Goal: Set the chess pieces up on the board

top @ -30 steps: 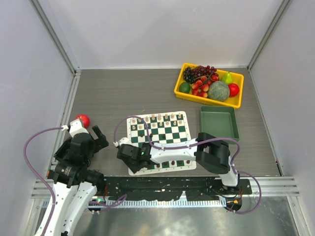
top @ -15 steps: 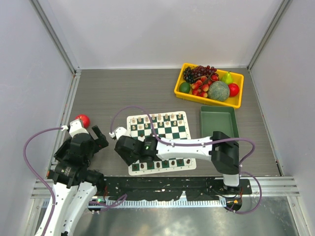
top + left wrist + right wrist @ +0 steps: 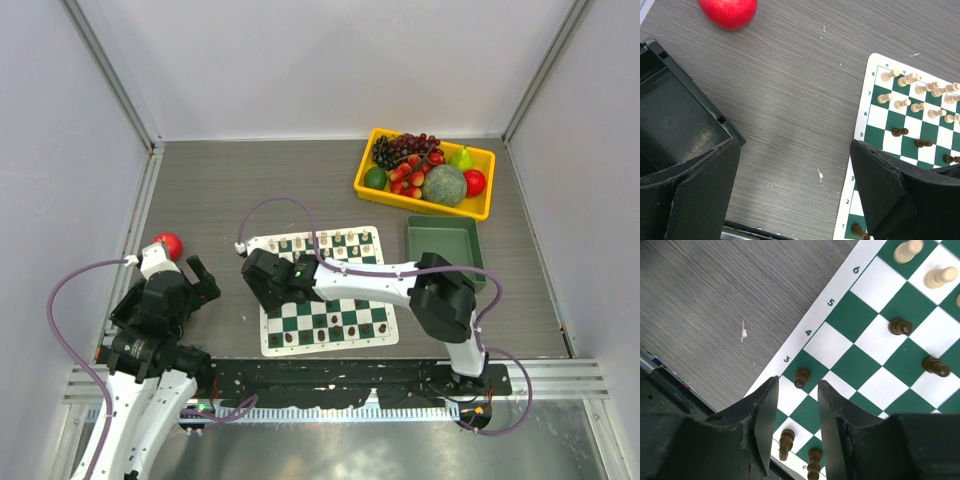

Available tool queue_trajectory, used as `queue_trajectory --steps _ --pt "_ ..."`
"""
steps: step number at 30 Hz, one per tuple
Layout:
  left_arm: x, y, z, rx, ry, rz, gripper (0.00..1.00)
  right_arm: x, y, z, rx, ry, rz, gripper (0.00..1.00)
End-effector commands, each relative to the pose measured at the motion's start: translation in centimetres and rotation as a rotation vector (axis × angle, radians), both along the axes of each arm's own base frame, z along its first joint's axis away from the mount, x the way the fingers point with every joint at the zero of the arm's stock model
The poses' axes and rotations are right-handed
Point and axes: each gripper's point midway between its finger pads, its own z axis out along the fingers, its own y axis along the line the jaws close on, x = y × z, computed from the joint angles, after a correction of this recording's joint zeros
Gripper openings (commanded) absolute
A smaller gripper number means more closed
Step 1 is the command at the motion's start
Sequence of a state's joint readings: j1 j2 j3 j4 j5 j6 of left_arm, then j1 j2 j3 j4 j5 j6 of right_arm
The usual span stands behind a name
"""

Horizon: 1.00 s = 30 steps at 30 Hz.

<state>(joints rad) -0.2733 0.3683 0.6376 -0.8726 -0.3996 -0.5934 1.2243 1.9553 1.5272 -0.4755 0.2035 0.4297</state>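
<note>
Green and white checks mark the board (image 3: 380,325), which lies flat by the near edge of the counter (image 3: 250,190), about midway along it. Cream chessmen (image 3: 335,240) line its two far rows. Dark chessmen (image 3: 900,326) stand on the near rows and on a few middle squares. The right arm (image 3: 400,280) reaches across the board to its left border. There the right jaws hang slightly parted and hold nothing, and one dark pawn (image 3: 801,377) shows on the square between their tips. The left jaws are spread wide and empty over bare counter, between the board and a red apple (image 3: 168,244) near the left edge. A yellow fruit tray (image 3: 360,185) sits toward the far right corner, a green bin (image 3: 445,262) just nearer.
</note>
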Motion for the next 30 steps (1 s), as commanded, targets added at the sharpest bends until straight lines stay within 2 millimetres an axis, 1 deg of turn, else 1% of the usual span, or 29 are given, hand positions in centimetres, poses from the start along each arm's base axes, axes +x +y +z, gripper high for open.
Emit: queue_trajectory --steps 1,4,7,11,13,14,21,25,30 --pt "0.3 0.0 0.4 -0.004 -0.027 0.006 0.99 -0.9 1.6 -0.5 0.018 0.059 0.032 0.43" --pt "0.3 0.1 0.5 -0.004 -0.028 0.009 0.99 -1.1 1.8 -1.1 0.004 0.076 0.038 0.41" --pt "0.3 0.1 0.4 -0.003 -0.025 0.007 0.99 -1.0 1.6 -2.1 -0.025 0.086 0.035 0.40" --pt "0.3 0.1 0.5 -0.003 -0.026 0.007 0.99 -0.8 1.3 -2.7 -0.046 0.084 0.022 0.38" --pt "0.4 0.1 0.4 -0.004 -0.026 0.007 0.99 -0.7 1.2 -2.7 -0.053 0.078 0.016 0.38" --pt "0.3 0.1 0.4 -0.004 -0.024 0.007 0.99 -0.7 1.1 -2.9 -0.057 0.082 0.018 0.36" --pt "0.4 0.0 0.3 -0.003 -0.020 0.006 0.99 -0.4 0.9 -3.0 -0.067 0.074 0.007 0.30" --pt "0.4 0.0 0.4 -0.005 -0.022 0.007 0.99 -0.4 0.7 -3.2 -0.085 0.077 0.009 0.33" --pt "0.4 0.0 0.3 -0.004 -0.021 0.005 0.99 -0.5 0.7 -3.4 -0.088 0.084 0.015 0.32"
